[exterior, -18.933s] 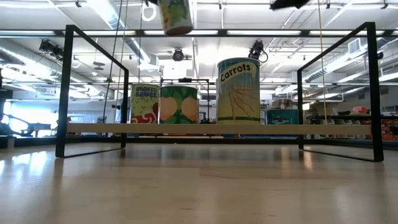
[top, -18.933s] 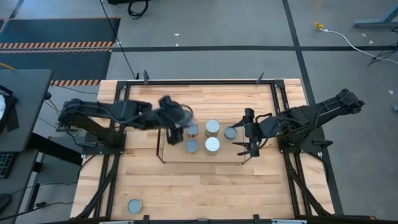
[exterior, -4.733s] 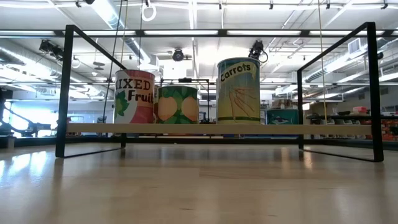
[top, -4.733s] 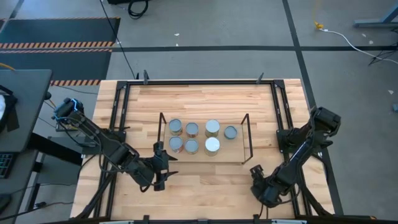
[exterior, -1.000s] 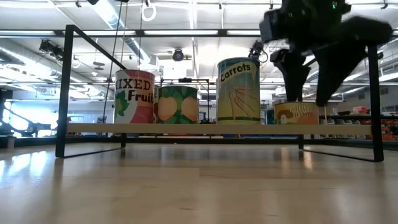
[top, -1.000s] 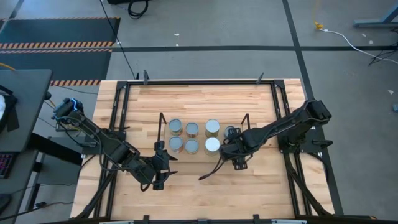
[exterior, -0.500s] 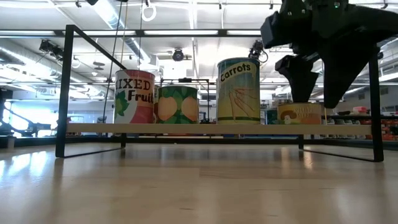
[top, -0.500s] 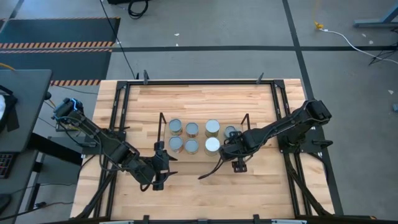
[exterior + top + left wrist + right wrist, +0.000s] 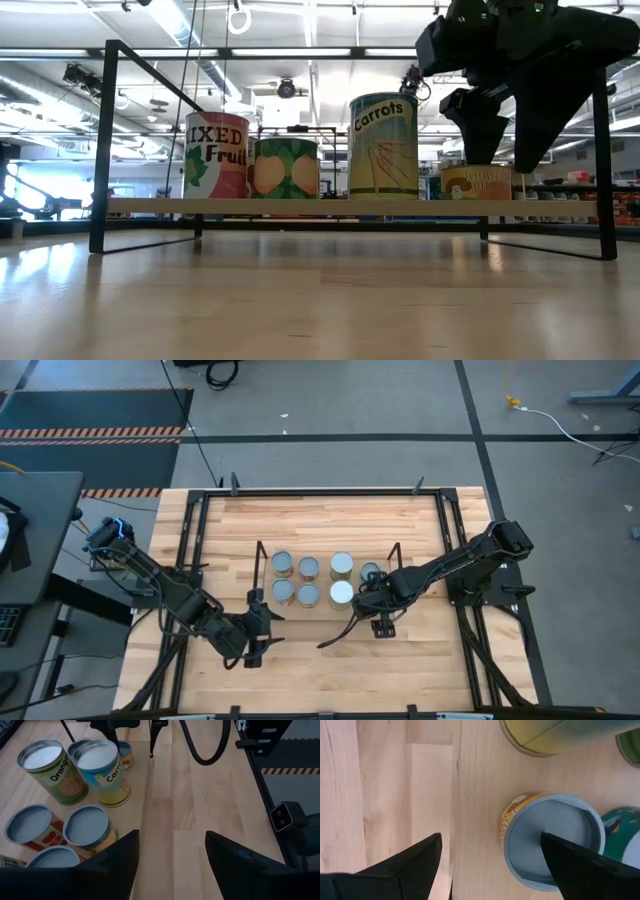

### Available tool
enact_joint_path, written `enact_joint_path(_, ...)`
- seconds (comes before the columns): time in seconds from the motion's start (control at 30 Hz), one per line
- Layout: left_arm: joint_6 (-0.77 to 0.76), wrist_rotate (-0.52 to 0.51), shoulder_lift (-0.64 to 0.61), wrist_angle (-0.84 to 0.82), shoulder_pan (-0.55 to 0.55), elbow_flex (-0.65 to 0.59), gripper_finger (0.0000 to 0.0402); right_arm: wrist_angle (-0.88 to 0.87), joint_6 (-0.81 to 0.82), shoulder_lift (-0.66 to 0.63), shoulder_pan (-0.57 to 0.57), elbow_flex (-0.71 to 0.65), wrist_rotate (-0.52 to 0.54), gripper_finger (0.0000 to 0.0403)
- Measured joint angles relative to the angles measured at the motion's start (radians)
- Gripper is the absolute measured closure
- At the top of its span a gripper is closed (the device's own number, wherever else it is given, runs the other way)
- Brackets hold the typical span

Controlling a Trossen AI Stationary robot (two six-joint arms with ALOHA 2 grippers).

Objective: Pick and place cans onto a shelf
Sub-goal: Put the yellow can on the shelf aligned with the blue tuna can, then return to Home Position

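On the shelf [image 9: 395,560], eight cans [image 9: 310,580] appear placed
Right gripper [image 9: 378,610], fingers apart, hovers above the rightmost near can [image 9: 552,837]; left gripper [image 9: 256,632], fingers apart, waits above the counter's [image 9: 320,660] near left

Wood table [image 9: 320,660] bears shelf [image 9: 395,582]; shelf holds cans [image 9: 308,594].

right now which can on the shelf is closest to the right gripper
The short yellow-sided can at the shelf's right end. The right gripper hangs open just above it; another short can stands right behind it, and the rest stand farther left, taller.
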Motion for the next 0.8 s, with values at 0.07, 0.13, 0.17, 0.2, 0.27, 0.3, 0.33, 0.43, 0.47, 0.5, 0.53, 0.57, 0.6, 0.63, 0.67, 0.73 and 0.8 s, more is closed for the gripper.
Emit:
enact_joint_path(0.07,0.000,0.000,0.000,0.000,0.000,0.000,0.0170,-0.001,0.001,0.000,0.000,0.000,-0.011,0.0055)
enact_joint_path(0.13,0.000,0.000,0.000,0.000,0.000,0.000,0.0170,-0.002,0.001,0.000,0.000,0.000,-0.015,0.0055)
enact_joint_path(0.17,0.000,0.000,0.000,0.000,0.000,0.000,0.0170,-0.003,0.001,0.000,0.000,0.000,-0.015,0.0055)
enact_joint_path(0.2,0.000,0.000,0.000,-0.001,0.000,0.000,0.0170,-0.003,0.001,0.000,0.000,0.000,-0.015,0.0055)
enact_joint_path(0.27,0.000,0.021,0.000,-0.004,0.003,0.000,0.0170,-0.005,0.001,0.000,0.000,0.001,-0.015,0.0055)
enact_joint_path(0.3,0.000,0.038,0.000,-0.005,0.007,0.000,0.0170,-0.011,0.001,0.000,0.000,0.004,-0.016,0.0055)
enact_joint_path(0.33,0.000,0.053,0.000,-0.006,0.011,0.000,0.0170,-0.016,0.001,0.000,0.000,0.007,-0.015,0.0055)
enact_joint_path(0.43,0.000,0.062,0.000,-0.006,0.021,0.000,0.0170,-0.025,0.001,0.000,0.000,0.013,-0.007,0.0055)
enact_joint_path(0.47,0.001,0.062,-0.002,-0.006,0.024,0.000,0.0170,-0.029,0.001,0.000,0.000,0.016,-0.006,0.0055)
enact_joint_path(0.5,0.001,0.062,-0.006,-0.010,0.026,0.000,0.0170,-0.034,0.001,0.000,0.000,0.022,-0.004,0.0055)
enact_joint_path(0.53,0.001,0.062,-0.012,-0.010,0.026,0.000,0.0170,-0.036,0.001,0.000,0.000,0.030,-0.003,0.0055)
enact_joint_path(0.57,0.001,0.062,-0.018,-0.010,0.026,0.000,0.0170,-0.043,0.000,0.000,0.000,0.044,-0.002,0.0055)
enact_joint_path(0.6,0.001,0.062,-0.026,-0.010,0.026,0.000,0.0170,-0.056,0.000,-0.001,0.000,0.061,0.000,0.0055)
enact_joint_path(0.63,0.001,0.063,-0.037,-0.010,0.026,0.000,0.0170,-0.075,0.000,-0.001,0.000,0.084,0.000,0.0055)
enact_joint_path(0.67,0.001,0.063,-0.051,-0.012,0.026,0.000,0.0170,-0.095,0.000,-0.001,0.000,0.110,0.002,0.0055)
enact_joint_path(0.73,0.008,0.050,-0.088,-0.038,0.026,0.000,0.0170,-0.130,-0.001,-0.004,0.000,0.173,0.008,0.0055)
enact_joint_path(0.8,0.009,0.020,-0.118,-0.079,0.032,0.001,0.0170,-0.140,-0.017,-0.028,0.000,0.221,0.046,0.0055)
